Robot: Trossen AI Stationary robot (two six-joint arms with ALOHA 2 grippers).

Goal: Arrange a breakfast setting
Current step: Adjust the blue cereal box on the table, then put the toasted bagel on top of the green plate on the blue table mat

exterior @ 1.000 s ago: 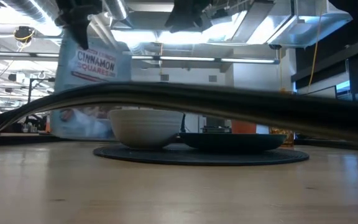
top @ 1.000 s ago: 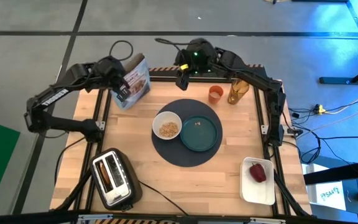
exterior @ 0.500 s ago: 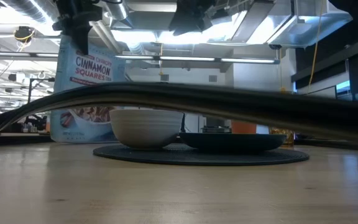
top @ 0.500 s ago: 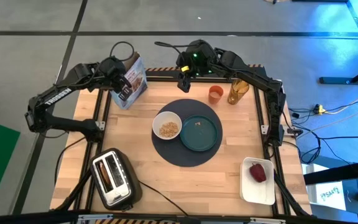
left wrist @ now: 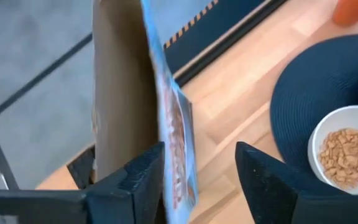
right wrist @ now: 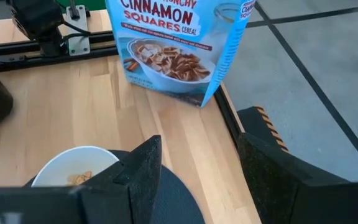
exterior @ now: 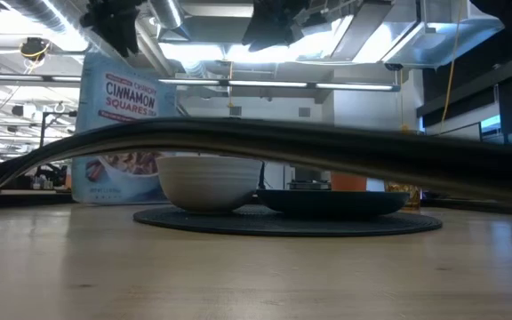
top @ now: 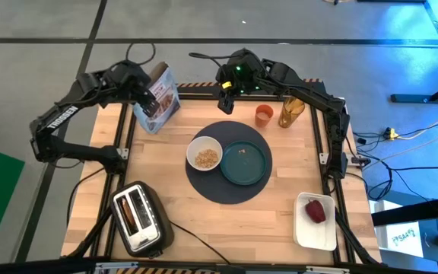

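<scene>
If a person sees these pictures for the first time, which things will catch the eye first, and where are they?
The blue cereal box stands upright at the table's far left corner, with the left gripper open just beside it. At the table's centre, a dark round mat carries a small white bowl with cereal and a teal plate side by side. The right gripper hangs open above the far edge.

A dark round mat (top: pixel 228 164) lies mid-table, bearing a small white bowl (top: pixel 204 153) of tan cereal (top: pixel 206 158) left of a teal plate (top: pixel 245 164); a small orange cup (top: pixel 263 115) stands beyond
</scene>
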